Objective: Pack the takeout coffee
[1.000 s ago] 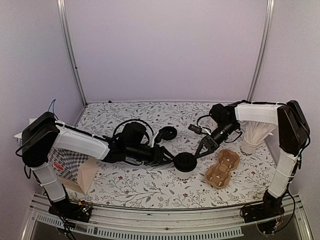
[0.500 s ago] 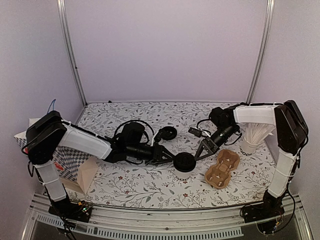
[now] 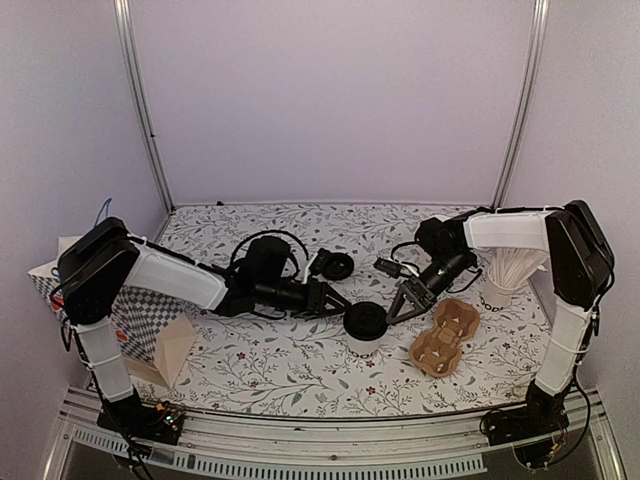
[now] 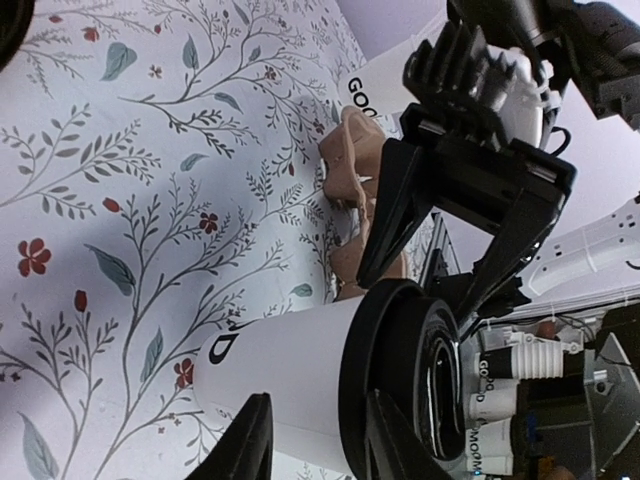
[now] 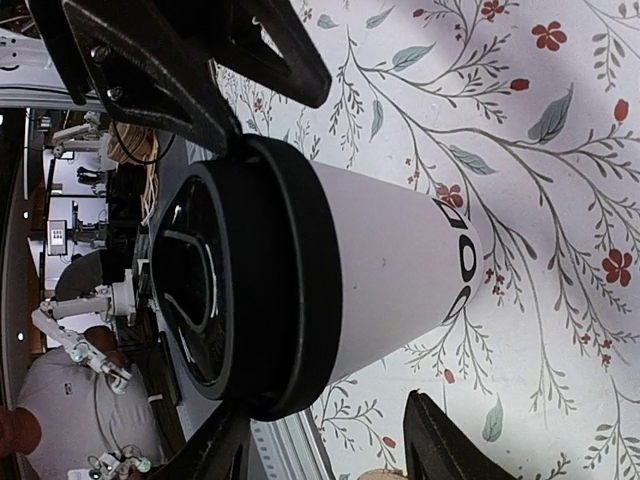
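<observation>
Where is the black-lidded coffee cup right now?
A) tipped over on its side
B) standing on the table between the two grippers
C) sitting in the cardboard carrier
B: the lidded cup stands upright on the table, with the left gripper and right gripper on either side and the cardboard carrier apart.

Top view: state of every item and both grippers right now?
coffee cup: upright on the table, black lid on, not in the carrier
cup carrier: flat on the table, empty
spare lid: loose on the table
cup of sticks: upright, full
left gripper: open, beside the coffee cup
right gripper: open, at the coffee cup's other side
</observation>
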### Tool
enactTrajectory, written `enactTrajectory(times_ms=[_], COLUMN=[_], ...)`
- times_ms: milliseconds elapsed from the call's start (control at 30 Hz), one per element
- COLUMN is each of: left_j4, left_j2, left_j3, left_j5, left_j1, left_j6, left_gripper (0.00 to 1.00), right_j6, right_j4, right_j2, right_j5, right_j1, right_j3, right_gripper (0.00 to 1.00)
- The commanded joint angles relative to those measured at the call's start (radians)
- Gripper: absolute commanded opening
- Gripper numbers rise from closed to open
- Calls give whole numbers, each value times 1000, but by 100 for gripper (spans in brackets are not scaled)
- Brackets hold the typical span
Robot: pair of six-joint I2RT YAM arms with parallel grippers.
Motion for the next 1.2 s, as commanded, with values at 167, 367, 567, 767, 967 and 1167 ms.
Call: enactTrajectory(times_ms=[167, 367, 567, 767, 967, 1167], left_j4=[-199, -165, -257, -369, -426, -444], left_j2=[-64, -78, -138, -190, -119, -75], left_j3=[115, 155, 146, 130, 165, 150], left_j5=[-246, -244, -311, -352, -383, -371], left_j1=[3, -28, -61, -124, -175, -190], left_j6=[145, 168, 203, 210, 200, 188], left_gripper=[50, 54, 59, 64, 66, 64], right_j6=[-132, -185, -174, -77, -52, -61], right_j4=[18, -21, -1, 42, 35, 24], right_j2=[-99, -140, -174, -132, -56, -14], right_j5=[19, -28, 59, 161, 145, 97], right_j1=[14, 15, 14, 14, 15, 14], right_j3=[-26, -30, -26, 9, 66, 85], right_gripper=[61, 65, 65, 59, 56, 57])
